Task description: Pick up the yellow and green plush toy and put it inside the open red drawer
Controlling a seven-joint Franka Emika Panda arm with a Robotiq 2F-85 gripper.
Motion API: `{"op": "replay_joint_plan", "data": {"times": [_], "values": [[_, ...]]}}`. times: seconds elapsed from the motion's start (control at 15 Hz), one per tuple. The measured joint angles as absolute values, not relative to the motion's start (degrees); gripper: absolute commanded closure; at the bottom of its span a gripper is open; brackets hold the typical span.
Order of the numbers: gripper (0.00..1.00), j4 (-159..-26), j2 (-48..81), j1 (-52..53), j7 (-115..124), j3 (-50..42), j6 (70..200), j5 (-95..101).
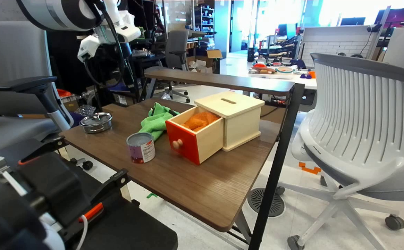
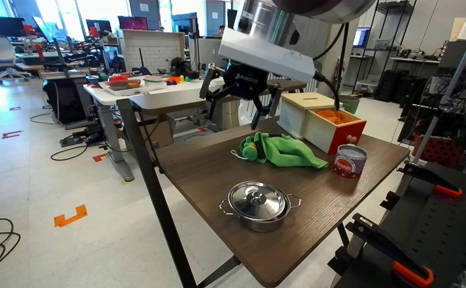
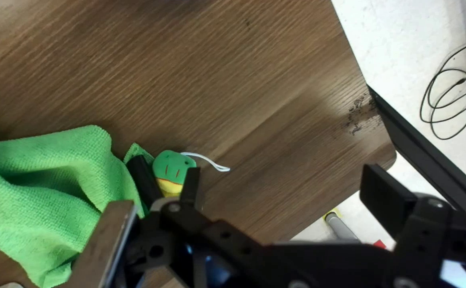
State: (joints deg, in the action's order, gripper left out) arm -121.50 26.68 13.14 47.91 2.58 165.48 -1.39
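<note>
Robot jaws, spread wide, hang above the worktop point(image 2: 325, 200) near a green-and-yellow plush toy point(image 3: 172, 170); red drawer point(image 1: 191, 149) pulled out.

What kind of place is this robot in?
Probably a robotics lab, maybe in an office. There's a big robot arm, computer monitors in the background, and a white wheeled office chair nearby.

White arm point(image 1: 54, 12), black cable point(image 2: 332, 87), white ROBOTIQ lettering point(image 2: 248, 78), black fingers point(image 3: 386, 198)
</note>
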Motion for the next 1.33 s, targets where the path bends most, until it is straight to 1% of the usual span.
{"op": "replay_joint_plan", "data": {"times": [0.8,1.33], "values": [[0.0,-112.68,37.66,16.58,52.7,-2.81,165.48,-4.28],[0.0,-110.56,40.63,16.61,54.65,-4.37,165.4,-5.0]]}}
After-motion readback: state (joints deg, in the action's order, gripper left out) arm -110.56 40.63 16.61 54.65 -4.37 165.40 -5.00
